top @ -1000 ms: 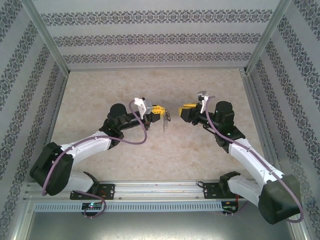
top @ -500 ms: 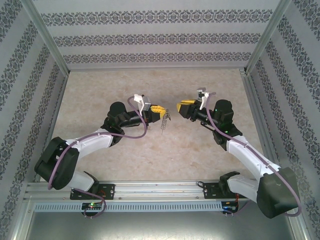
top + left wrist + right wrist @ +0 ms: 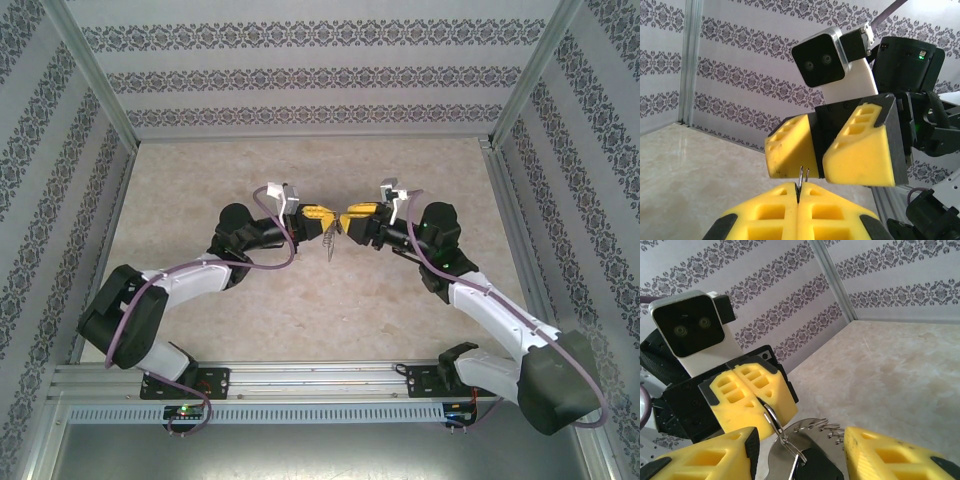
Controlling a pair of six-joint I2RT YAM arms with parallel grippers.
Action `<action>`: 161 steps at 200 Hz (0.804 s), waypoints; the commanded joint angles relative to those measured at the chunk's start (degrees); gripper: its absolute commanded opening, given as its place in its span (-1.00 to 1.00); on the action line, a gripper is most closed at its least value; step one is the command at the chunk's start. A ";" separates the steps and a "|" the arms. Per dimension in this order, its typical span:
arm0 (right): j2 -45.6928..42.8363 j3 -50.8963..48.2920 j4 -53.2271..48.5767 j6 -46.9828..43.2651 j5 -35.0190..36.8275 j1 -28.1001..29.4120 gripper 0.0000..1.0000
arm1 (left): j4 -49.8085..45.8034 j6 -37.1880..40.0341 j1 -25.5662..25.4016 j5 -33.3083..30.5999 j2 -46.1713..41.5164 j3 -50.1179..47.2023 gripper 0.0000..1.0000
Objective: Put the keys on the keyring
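My left gripper (image 3: pixel 322 214) is shut on the top of the keyring (image 3: pixel 772 419), a thin grey metal loop that pokes out between its yellow pads (image 3: pixel 802 175). In the right wrist view the loop runs down from the left gripper (image 3: pixel 759 400) to the keys (image 3: pixel 817 467), a black piece and a round silver plate among them, with a short chain (image 3: pixel 840 432) beside it. My right gripper (image 3: pixel 800 440) is open, its fingers on either side of the hanging key without touching it. From above, the right gripper (image 3: pixel 350 220) faces the left one tip to tip, and the bundle (image 3: pixel 328 240) dangles below.
The beige table (image 3: pixel 300 320) is walled by patterned panels (image 3: pixel 320 80) at the back and on both sides. A metal rail (image 3: pixel 320 380) carries the arm bases at the near edge. Both arms reach inward over the table's middle.
The right gripper has moved left until it faces the left gripper's tip, and the left has stayed almost in place. The hanging bundle now lies between the right fingers.
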 commanded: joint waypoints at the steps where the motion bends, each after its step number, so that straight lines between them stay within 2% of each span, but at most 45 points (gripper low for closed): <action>1: 0.51 0.64 3.40 0.25 -1.78 0.94 -0.04 | 6.59 -3.26 0.71 1.54 0.61 2.16 -1.00; 48: 1.81 0.64 4.62 0.44 -2.31 1.48 -0.08 | 7.11 -5.00 0.69 1.78 1.26 3.01 -1.00; 161: 2.22 1.25 5.62 0.55 -1.96 1.65 -0.35 | 7.22 -7.15 0.70 3.25 2.50 3.98 -1.00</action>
